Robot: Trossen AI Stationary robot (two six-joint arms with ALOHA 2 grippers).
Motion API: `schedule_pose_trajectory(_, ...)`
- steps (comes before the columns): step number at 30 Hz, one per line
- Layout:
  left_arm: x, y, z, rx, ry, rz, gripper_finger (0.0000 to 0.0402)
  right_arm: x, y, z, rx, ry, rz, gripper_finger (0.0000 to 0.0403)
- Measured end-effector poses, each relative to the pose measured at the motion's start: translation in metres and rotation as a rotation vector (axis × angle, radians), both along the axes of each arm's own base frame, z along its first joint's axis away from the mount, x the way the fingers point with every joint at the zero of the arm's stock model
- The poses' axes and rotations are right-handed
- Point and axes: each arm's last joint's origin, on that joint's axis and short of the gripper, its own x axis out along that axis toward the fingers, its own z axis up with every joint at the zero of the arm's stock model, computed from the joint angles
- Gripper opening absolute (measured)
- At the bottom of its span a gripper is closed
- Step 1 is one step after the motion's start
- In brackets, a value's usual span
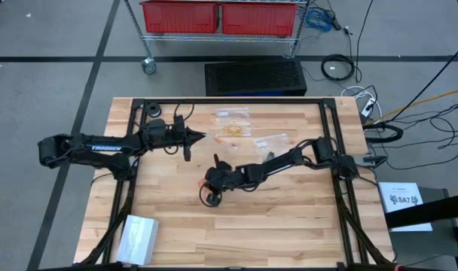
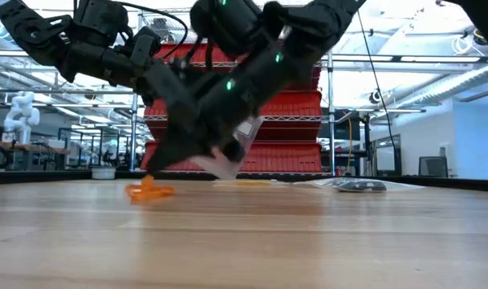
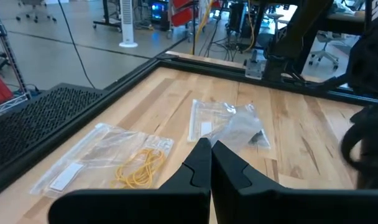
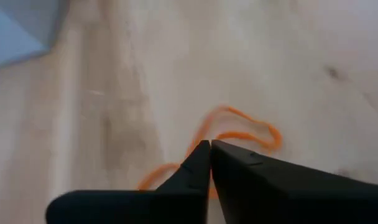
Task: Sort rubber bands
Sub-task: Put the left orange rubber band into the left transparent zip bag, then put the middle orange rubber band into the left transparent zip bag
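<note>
Orange rubber bands [image 4: 239, 134] lie mid-bench under the right gripper [image 4: 210, 144], fingers pinched shut on them; lift slowly (a loop could slip). Left gripper [image 3: 210, 147] waits shut, holding a clear plastic bag.

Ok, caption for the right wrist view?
Right gripper shut on orange rubber bands lying on the wooden table.

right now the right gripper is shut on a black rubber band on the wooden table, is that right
Not quite: the rubber band is orange, not black. The right wrist view shows the right gripper shut on the orange loop lying on the wooden table.
</note>
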Motion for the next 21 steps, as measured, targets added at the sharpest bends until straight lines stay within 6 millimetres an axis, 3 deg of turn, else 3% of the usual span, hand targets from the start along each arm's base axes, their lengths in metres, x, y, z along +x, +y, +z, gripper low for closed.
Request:
schedule_pose_trajectory(10,0.0,0.0,0.0,0.001,-0.003,0.001,0.0,-0.01,-0.001,0.048,-0.086,-0.032,0.081,0.0001)
schedule_pose_trajectory(15,0.0,0.0,0.001,0.004,-0.005,0.001,0.0,-0.011,0.0,0.043,-0.143,0.008,0.134,0.0015)
schedule_pose_trajectory(21,0.0,0.0,0.001,0.006,-0.008,0.001,0.0,-0.011,-0.003,0.031,-0.168,0.054,0.148,0.0083)
